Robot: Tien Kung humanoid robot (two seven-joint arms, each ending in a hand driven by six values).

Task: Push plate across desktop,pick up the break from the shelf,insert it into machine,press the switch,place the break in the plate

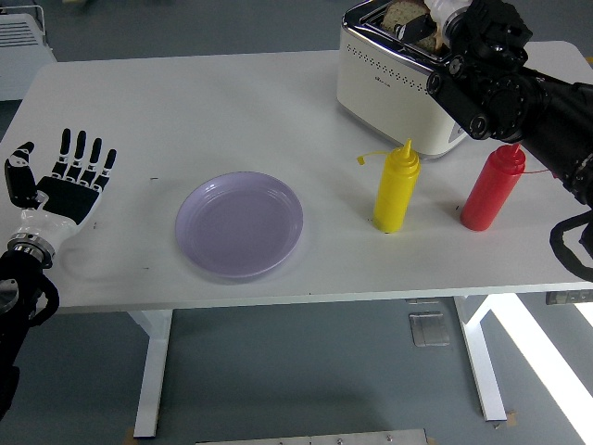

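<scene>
A slice of bread (pixel 401 15) sits low in the top slot of the cream toaster (pixel 394 93) at the back right of the table. My right hand (pixel 443 17) is over the toaster's top, its fingers closed on the bread's right edge; the black forearm hides most of the hand. The lilac plate (pixel 239 223) lies empty near the table's front middle. My left hand (pixel 72 178) is held above the table's left edge, fingers spread and holding nothing.
A yellow squeeze bottle (pixel 397 188) and a red squeeze bottle (pixel 491 188) stand in front of the toaster, right of the plate. My right forearm passes just above the red bottle. The white table (pixel 185 111) reaches to the front edge below the plate.
</scene>
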